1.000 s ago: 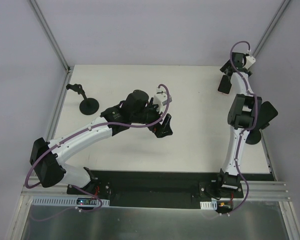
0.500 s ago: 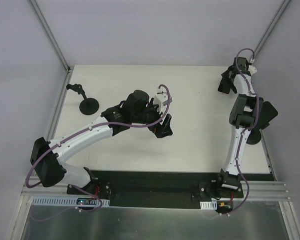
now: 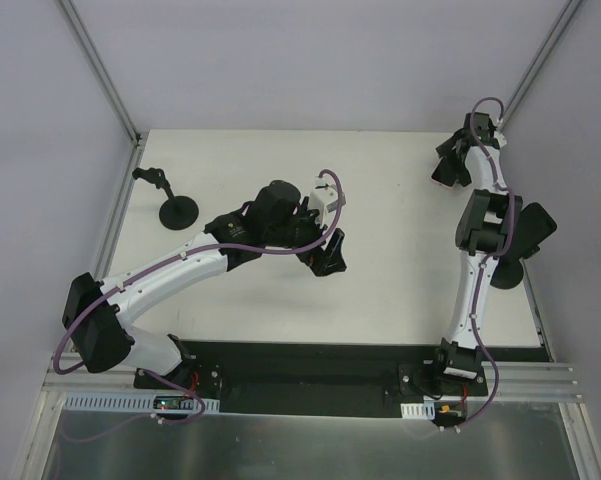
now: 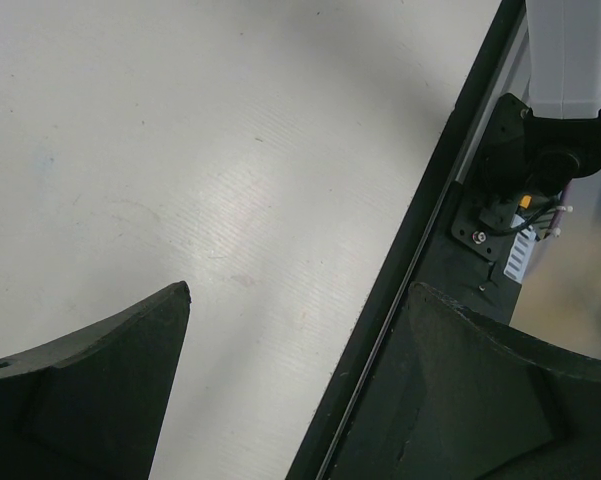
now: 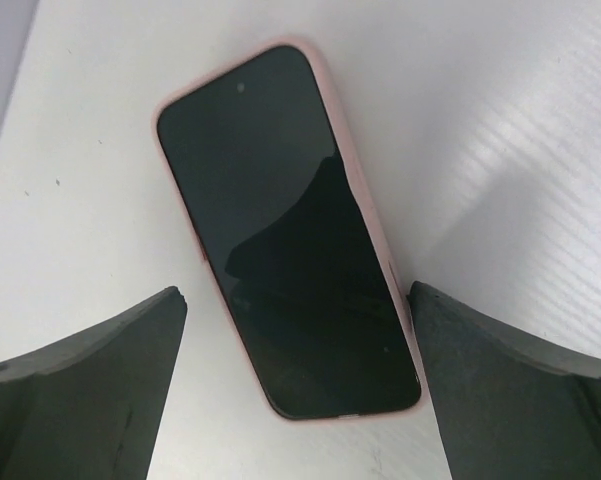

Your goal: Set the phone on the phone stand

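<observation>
Seemingly the pickup step: right gripper [image 5: 298, 292], fingers spread, hovers over the pink-cased phone [image 5: 285, 230], flat at the table's [image 3: 400, 280] 2 o'clock. Next it likely must lower and pinch. The phone stand [image 3: 177, 212] sits at 10 o'clock; left gripper [image 3: 328, 257] is spread, empty.

Glossy black glass on the phone [image 5: 290, 240] by the far right corner, mirror-smooth, rimmed in matt pink, rubbery-looking casing. Matt white table [image 4: 180, 150], finely ribbed, with a soft sheen under the light. Dull black plastic, faintly grainy, on the fingers [image 5: 70, 390] of the right gripper [image 5: 298, 288] and of the left gripper [image 4: 300, 288] alike. Smooth white plastic shells, slightly glossy, on the arms [image 3: 170, 270], with matt black joints. Matt black stand [image 3: 177, 210] near the left edge. Flat black plate [image 3: 300, 365] along the near edge, then a bare brushed metal sheet [image 3: 300, 445] with a hazy shine.
</observation>
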`<state>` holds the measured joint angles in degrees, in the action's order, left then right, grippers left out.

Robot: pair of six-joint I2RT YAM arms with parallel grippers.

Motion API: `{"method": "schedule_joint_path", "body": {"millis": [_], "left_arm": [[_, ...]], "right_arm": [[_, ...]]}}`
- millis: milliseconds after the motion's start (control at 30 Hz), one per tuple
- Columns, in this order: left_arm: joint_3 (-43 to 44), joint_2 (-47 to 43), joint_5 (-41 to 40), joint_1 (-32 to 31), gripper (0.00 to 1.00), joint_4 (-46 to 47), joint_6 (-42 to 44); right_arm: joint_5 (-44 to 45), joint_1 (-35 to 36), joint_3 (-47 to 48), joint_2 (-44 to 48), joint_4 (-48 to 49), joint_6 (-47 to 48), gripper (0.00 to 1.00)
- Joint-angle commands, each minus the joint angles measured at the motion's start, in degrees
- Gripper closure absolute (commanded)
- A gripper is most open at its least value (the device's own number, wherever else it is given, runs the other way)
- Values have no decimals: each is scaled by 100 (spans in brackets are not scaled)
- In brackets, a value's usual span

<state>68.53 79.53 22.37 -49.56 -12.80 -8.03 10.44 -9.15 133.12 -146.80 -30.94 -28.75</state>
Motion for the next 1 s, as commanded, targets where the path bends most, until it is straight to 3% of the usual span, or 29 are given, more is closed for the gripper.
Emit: {"method": "schedule_joint_path", "body": {"millis": [0, 333, 467, 800, 900, 933, 967], "left_arm": [[99, -16, 171, -54, 11, 102, 4], [99, -113, 268, -54, 11, 137, -76], [108, -183, 347, -54, 11, 146, -111], [108, -271, 373, -54, 11, 164, -137], [99, -271, 373, -54, 11, 164, -146], [99, -280, 373, -54, 11, 172, -137], [99, -271, 365, -54, 11, 172, -146]], "right_arm": [[133, 246, 555, -225, -1115, 115, 3], [116, 326, 1058, -507, -1960, 203, 1], [125, 343, 1259, -586, -2074, 256, 20], [99, 484, 1427, -683, -2206, 651, 23], [117, 502, 1392, -666, -2232, 634, 37], [56, 502, 1366, -657, -2241, 608, 46], [11, 484, 1340, -631, -2232, 590, 48]]}}
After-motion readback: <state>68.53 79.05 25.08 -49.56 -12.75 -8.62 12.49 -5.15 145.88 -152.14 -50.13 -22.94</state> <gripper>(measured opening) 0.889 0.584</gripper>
